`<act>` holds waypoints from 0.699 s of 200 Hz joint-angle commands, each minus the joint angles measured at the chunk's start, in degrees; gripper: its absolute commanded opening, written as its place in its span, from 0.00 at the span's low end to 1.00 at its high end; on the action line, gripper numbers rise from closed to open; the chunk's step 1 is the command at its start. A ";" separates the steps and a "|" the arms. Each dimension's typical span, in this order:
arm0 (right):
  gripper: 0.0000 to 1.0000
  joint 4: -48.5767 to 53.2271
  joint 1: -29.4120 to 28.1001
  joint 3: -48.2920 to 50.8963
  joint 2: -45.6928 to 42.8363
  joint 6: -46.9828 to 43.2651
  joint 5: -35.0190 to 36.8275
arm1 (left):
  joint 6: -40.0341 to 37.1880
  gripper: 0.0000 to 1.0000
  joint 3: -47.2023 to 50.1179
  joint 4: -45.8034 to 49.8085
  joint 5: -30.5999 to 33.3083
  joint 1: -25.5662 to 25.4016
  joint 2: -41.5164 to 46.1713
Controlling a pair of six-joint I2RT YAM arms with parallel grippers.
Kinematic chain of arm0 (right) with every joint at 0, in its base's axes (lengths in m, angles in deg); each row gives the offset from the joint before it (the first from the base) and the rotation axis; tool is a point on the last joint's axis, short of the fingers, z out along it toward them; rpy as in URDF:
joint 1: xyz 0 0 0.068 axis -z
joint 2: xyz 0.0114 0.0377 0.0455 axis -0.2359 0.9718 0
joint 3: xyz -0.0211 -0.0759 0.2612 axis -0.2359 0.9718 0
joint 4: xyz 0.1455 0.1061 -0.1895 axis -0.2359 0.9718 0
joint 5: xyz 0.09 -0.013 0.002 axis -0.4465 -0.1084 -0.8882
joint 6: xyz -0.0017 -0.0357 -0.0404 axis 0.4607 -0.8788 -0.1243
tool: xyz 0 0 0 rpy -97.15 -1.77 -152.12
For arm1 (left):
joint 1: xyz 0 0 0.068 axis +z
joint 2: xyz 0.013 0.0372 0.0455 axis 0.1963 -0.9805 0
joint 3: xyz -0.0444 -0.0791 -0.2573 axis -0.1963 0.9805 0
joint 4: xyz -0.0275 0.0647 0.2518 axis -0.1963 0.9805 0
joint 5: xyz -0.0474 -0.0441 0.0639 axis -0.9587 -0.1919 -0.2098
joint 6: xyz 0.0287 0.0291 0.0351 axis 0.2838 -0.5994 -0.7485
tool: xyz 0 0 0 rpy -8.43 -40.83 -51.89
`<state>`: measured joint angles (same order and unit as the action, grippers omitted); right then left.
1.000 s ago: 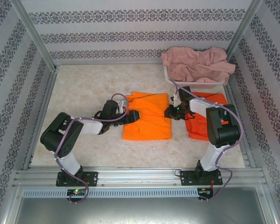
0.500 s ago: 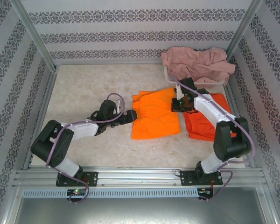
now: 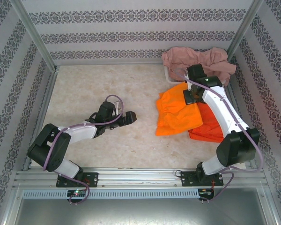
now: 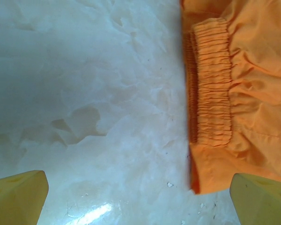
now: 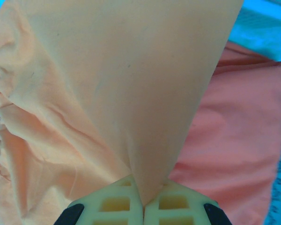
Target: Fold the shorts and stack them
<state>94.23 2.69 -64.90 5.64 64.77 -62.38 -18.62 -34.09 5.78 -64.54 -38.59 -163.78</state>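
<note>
A pale marbled table [image 3: 84, 79] fills the centre, evenly lit. White walls [image 3: 131, 28] with dark floral bands enclose three sides; silver posts [image 3: 33, 35] slant at the upper corners, and a grooved rail [image 3: 140, 177] crosses the bottom.

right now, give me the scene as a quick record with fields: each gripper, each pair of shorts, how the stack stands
left gripper: open, over the bare table, apart from all cloth
right gripper: shut on a fold of the brighter orange shorts
brighter orange shorts: rumpled, lifted at the far side, right part lying over the darker orange shorts
darker orange shorts: flat on the table at right, partly covered
pink shorts: heaped in the far right corner, unfolded
stack: brighter pair overlaps the darker one only partly
</note>
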 commanded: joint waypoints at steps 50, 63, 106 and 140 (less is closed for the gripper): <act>0.00 9.41 2.82 -9.64 -1.31 -7.28 9.61 | -0.94 1.00 1.55 0.38 0.79 0.45 1.45; 0.00 10.80 3.64 -12.05 -1.31 -7.63 9.39 | -1.01 1.00 1.64 0.39 0.90 0.51 1.54; 0.00 13.81 5.56 -17.89 -1.24 -8.24 9.65 | -0.90 1.00 1.77 0.23 1.03 0.60 1.46; 0.00 12.98 8.15 -17.70 -0.30 -9.98 10.29 | -0.68 1.00 1.80 -0.23 0.95 0.72 0.79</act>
<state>106.56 8.70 -81.46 5.62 56.75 -54.84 -18.62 -32.93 5.80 -63.91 -38.57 -163.78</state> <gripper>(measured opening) 0.052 0.999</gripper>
